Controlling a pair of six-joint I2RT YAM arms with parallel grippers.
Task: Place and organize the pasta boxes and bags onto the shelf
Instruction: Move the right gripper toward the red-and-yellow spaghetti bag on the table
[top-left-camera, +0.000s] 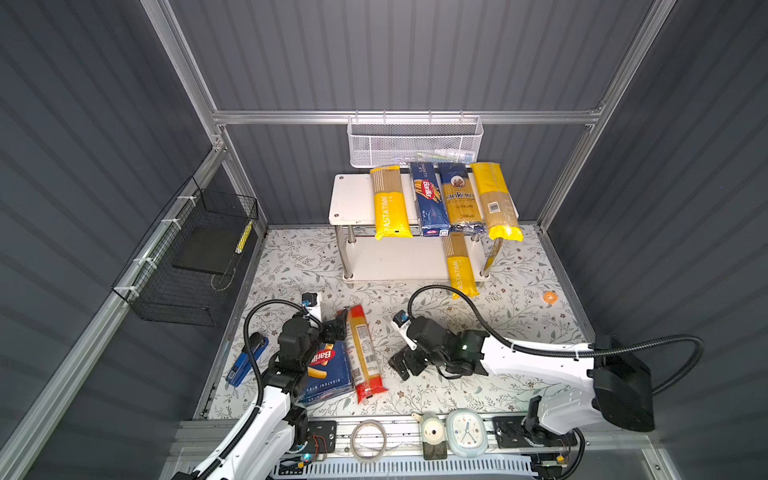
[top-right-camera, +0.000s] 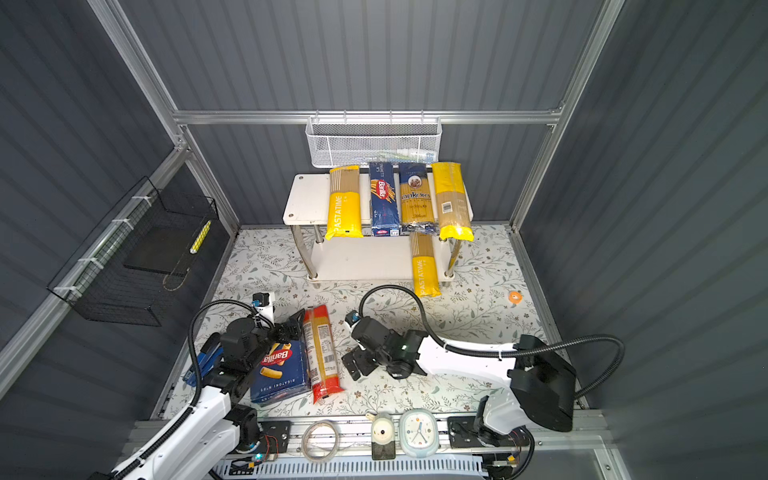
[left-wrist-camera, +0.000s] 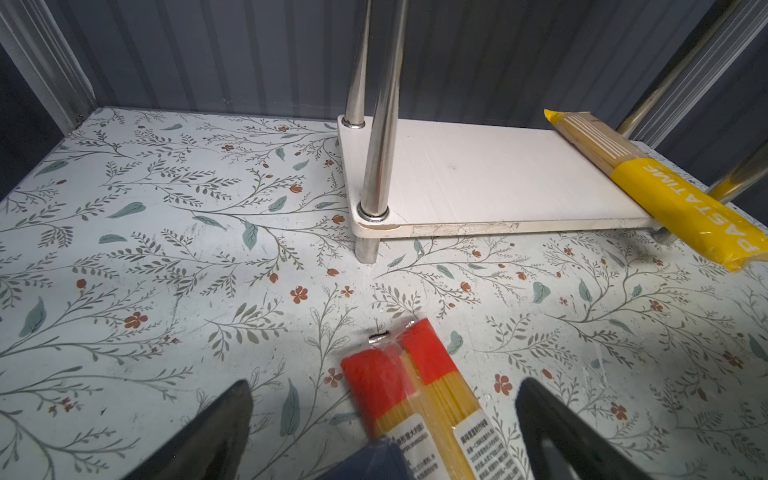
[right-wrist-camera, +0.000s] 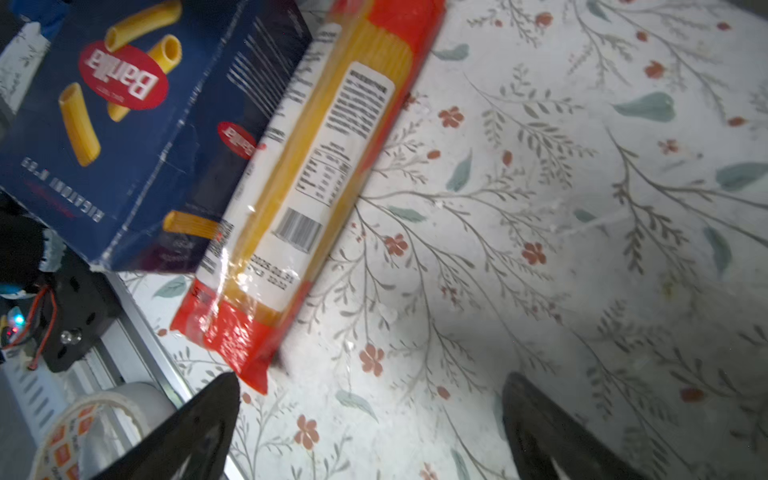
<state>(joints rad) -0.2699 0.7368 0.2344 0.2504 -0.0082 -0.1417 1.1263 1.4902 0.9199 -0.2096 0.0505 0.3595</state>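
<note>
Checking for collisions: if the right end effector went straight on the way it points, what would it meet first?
Probably the flowered table; the red-ended bag lies just to one side of the right end effector.

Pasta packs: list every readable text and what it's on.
"PASTATIME": top-tier yellow bag
"PASTATIME": lower-tier yellow bag
"Barilla": narrow blue box
"ankara": dark-blue bag
"Barilla", "RIGATONI": wide blue box
Red-ended bag and barcode-label bag: print too small or blurred.
</note>
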